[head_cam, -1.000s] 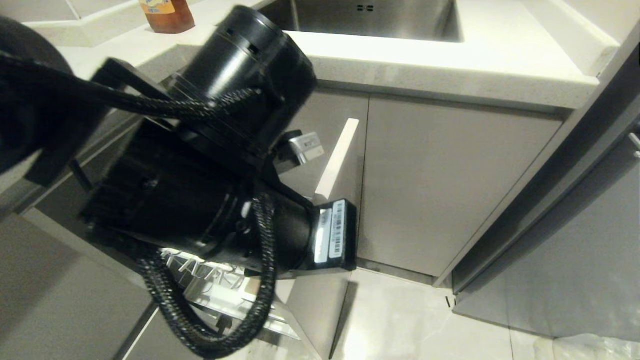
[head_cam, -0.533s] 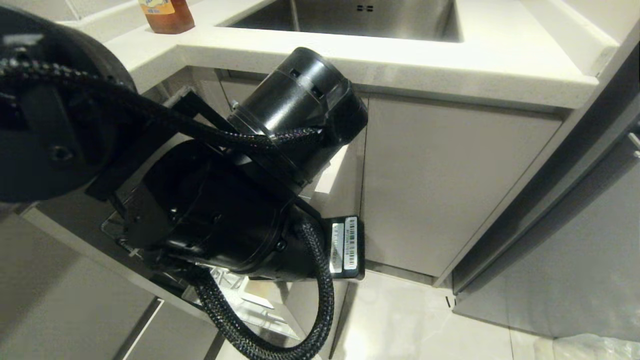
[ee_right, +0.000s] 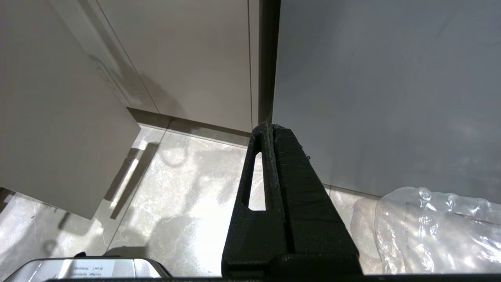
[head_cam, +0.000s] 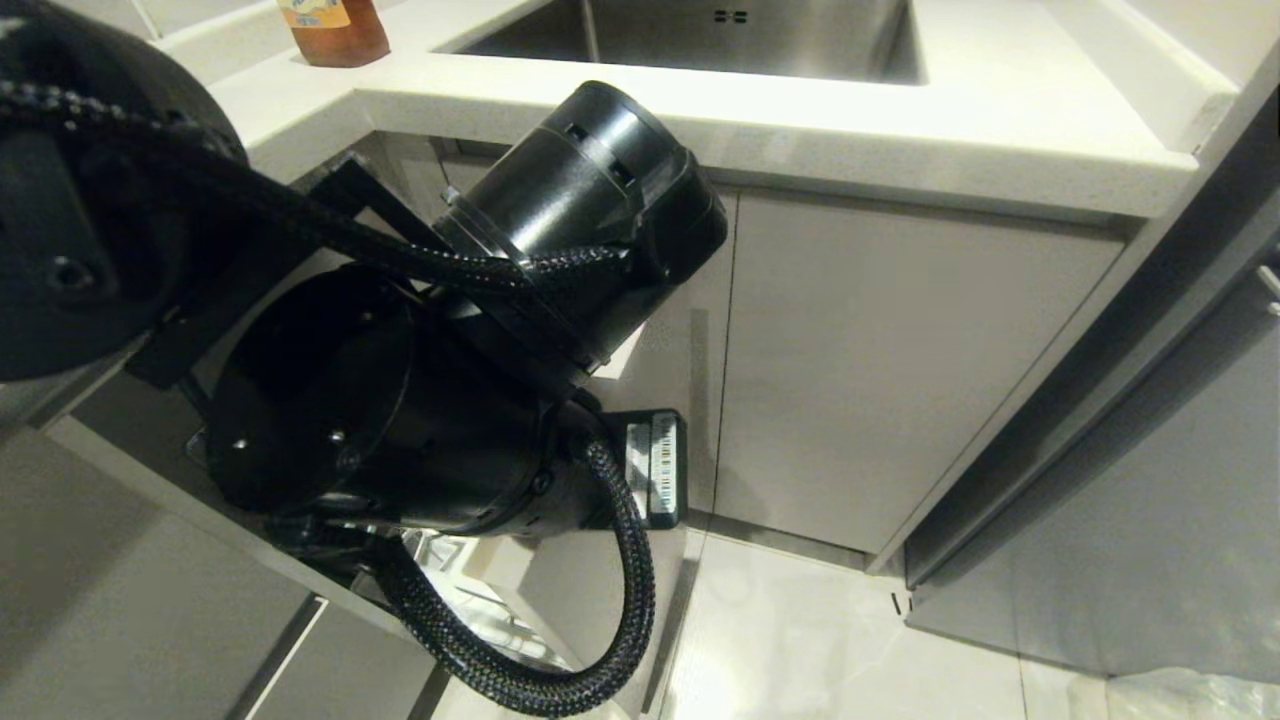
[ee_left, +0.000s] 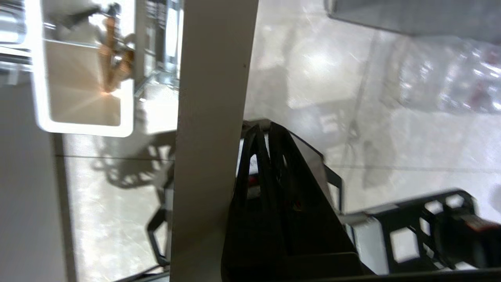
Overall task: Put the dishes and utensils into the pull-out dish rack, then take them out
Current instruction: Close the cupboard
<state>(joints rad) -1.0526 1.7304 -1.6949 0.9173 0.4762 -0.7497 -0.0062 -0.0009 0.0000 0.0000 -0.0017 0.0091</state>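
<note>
Left arm is swung lower over the rack; left gripper, jaws together, is pressed beside the front panel, chopsticks at 10 o'clock.

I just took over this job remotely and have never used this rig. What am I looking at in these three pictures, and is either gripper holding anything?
The head view looks down from the robot's head. The big black shape is its left arm, reaching low in front of the grey cabinet doors under the counter and sink.

The left wrist view looks along the left gripper. Its fingers are shut and empty, beside the pale front panel of the pull-out dish rack. Behind that panel is the white utensil box with the wooden chopsticks in it.

The right wrist view shows the right gripper, shut, empty, parked over the floor near a clear plastic bag.
</note>
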